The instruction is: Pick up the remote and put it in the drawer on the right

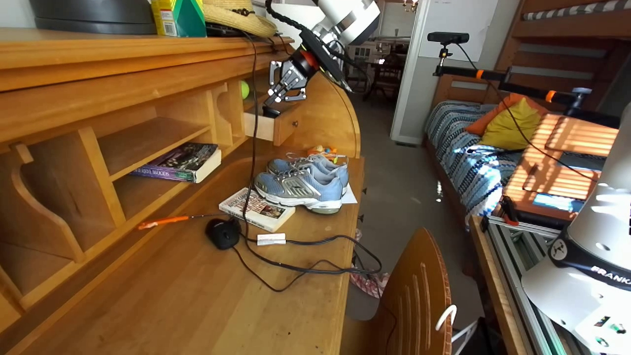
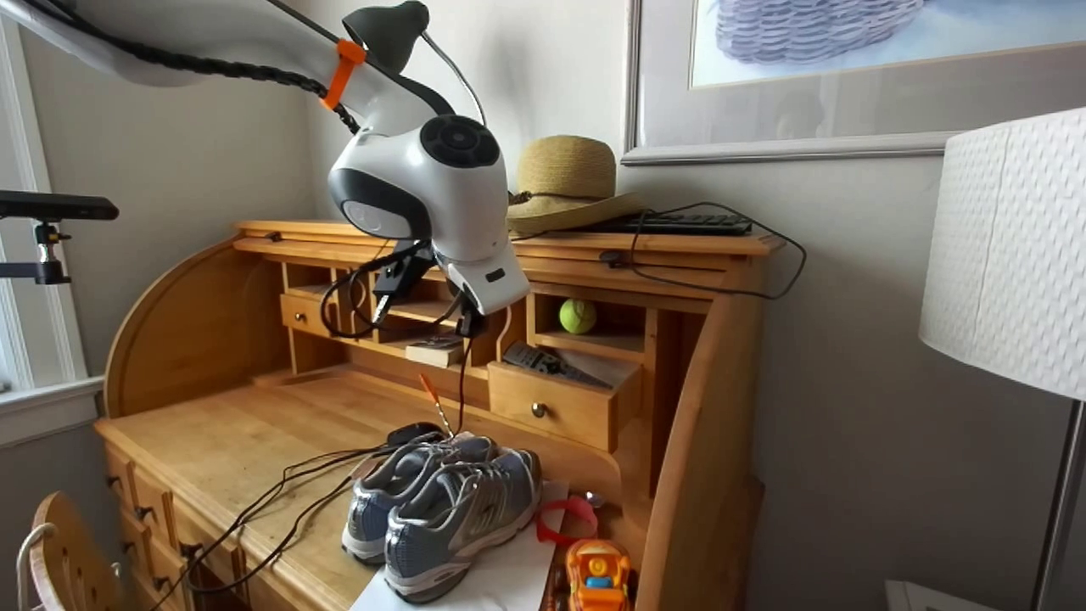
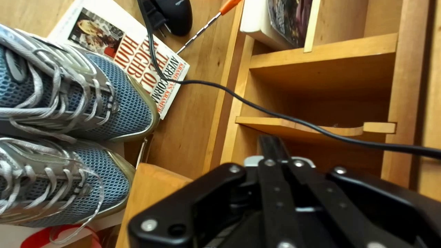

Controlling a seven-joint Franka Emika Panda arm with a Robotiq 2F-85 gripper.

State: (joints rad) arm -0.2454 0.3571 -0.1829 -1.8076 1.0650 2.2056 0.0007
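The remote lies in the open drawer, a dark grey bar with lighter buttons in an exterior view (image 2: 533, 360). It is a small dark shape in an exterior view (image 1: 271, 111). The drawer with a round knob is pulled out of the desk hutch in both exterior views (image 1: 287, 126) (image 2: 551, 412). Its front edge shows in the wrist view (image 3: 151, 182). My gripper (image 1: 272, 100) points down just above the drawer and the remote. Its fingers meet in the wrist view (image 3: 274, 143), with nothing seen between them. The remote is hidden there behind the gripper.
Blue-grey shoes (image 1: 305, 185) stand on the desk before the drawer. A paperback (image 1: 259, 209), a corded black lump (image 1: 223, 233) and an orange-handled tool (image 1: 165, 222) lie nearby. A black cable (image 3: 234, 94) hangs beside the gripper. A tennis ball (image 2: 578, 316) sits above the drawer.
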